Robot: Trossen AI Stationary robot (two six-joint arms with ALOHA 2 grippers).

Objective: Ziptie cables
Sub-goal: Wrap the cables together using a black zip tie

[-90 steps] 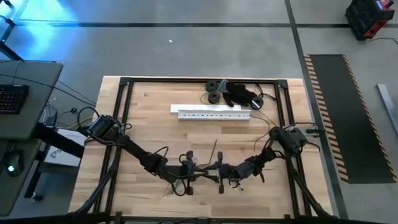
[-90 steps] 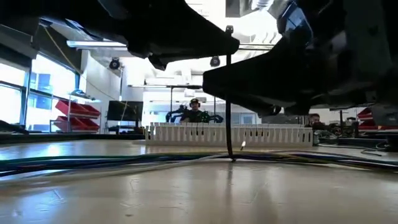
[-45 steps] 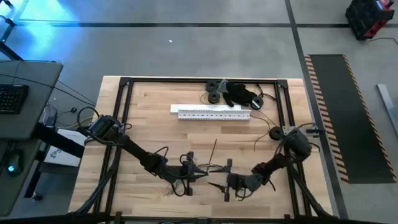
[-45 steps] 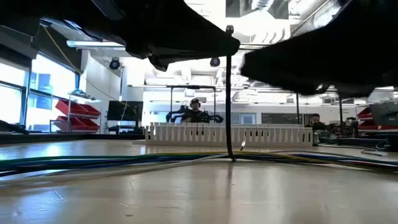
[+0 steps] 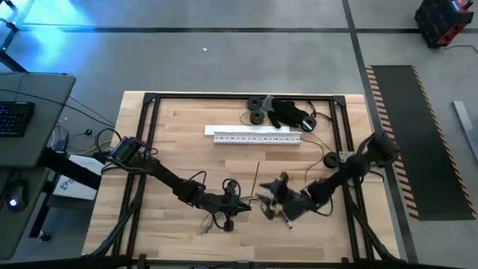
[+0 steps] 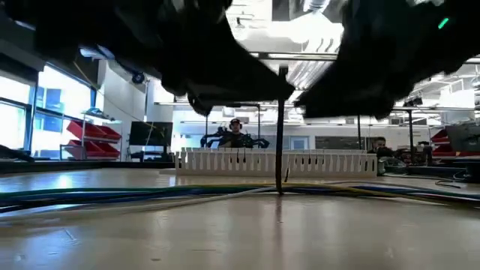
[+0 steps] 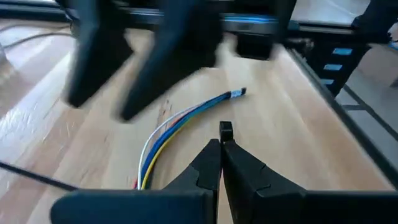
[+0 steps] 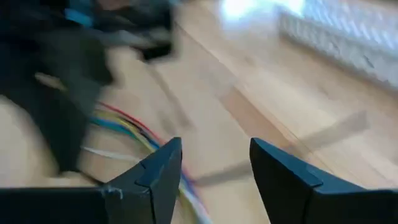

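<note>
The cables, a bundle of thin blue, yellow, white and red wires, lie slack on the wooden table; in the low view the cables run across it. A thin dark stick slants away from my left gripper toward the table's far side, its lower end on the table among them. My left gripper is shut at the stick's upper part. My right gripper hovers open just right of it above the wires, touching nothing. In the high view the left gripper and right gripper are close together near the table's middle front. My left gripper is shut with a small dark piece showing just past its fingertips. In the low view the stick's upper end meets the dark gripper above it. The stick reaches away from my left gripper toward the far side.
A white slotted strip lies across the far half of the table. Dark rolls and a black heap sit at the far edge. A black frame rims the table. People show in the room behind.
My right gripper has drawn away from the left gripper toward the table's near right, then come back toward the far side beside the stick, turning about as it went. My left gripper has shifted a little to the right. The stick still slants away toward the far side.
</note>
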